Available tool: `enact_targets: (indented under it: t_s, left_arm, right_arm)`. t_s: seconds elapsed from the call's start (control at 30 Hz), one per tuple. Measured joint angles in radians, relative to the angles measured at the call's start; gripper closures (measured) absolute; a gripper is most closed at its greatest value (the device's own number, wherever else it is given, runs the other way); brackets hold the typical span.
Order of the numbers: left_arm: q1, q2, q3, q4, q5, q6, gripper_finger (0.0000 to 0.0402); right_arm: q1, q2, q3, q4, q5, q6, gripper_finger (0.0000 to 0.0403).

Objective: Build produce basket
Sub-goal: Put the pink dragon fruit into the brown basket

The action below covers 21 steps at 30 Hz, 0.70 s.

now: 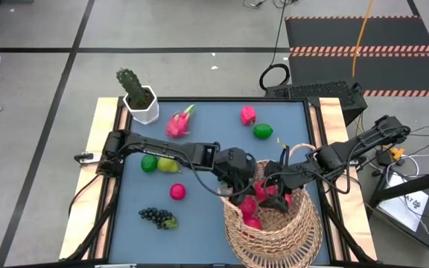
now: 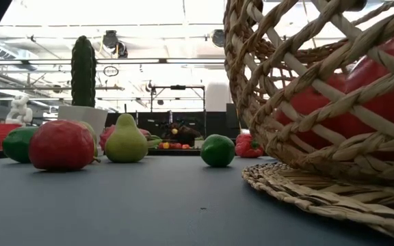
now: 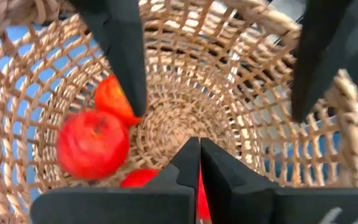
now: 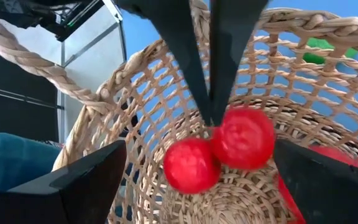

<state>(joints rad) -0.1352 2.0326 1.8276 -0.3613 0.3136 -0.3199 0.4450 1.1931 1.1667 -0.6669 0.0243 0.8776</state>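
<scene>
The tan wicker basket (image 1: 274, 223) stands on its flat base at the table's near right, its loop handle (image 1: 298, 151) on its far side. Several red apples (image 4: 191, 165) lie in its bottom and also show in the left wrist view (image 3: 92, 144). My left gripper (image 4: 211, 115) is shut and reaches down into the basket mouth, its tips by a red apple (image 4: 244, 138). My right gripper (image 4: 197, 149) is open wide inside the mouth, a finger toward each wall. Loose produce lies on the blue table top. My left gripper's shut fingertips (image 4: 207, 106) point down into the basket and end at the top edge of one red apple (image 4: 229, 127). I cannot tell whether they touch it. My right gripper's open fingers stand close to the basket's inner wall (image 3: 328, 118). I cannot tell whether they touch it.
On the table: a pink dragon fruit (image 1: 179, 123), a red fruit (image 1: 248, 115), a lime (image 1: 262, 132), a lime (image 1: 149, 164) beside a pear (image 1: 168, 165), a pink apple (image 1: 177, 191), dark grapes (image 1: 157, 217). A potted cactus (image 1: 138, 97) stands at the far left corner.
</scene>
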Motion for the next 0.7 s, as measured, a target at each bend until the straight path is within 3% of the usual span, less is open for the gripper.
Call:
enact_targets:
  t_s: [0.23,0.7]
  left_arm:
    - [0.004,-0.047,0.000,-0.016,-0.010,-0.039,0.0383]
    - [0.057,-0.298,0.001,-0.223,-0.244,-0.057,0.0382]
  right_arm:
    - [0.000,-0.008,0.000,0.013,-0.026,0.025,0.0009]
    - [-0.052,-0.096,0.000,0.154,-0.050,0.136,0.0027]
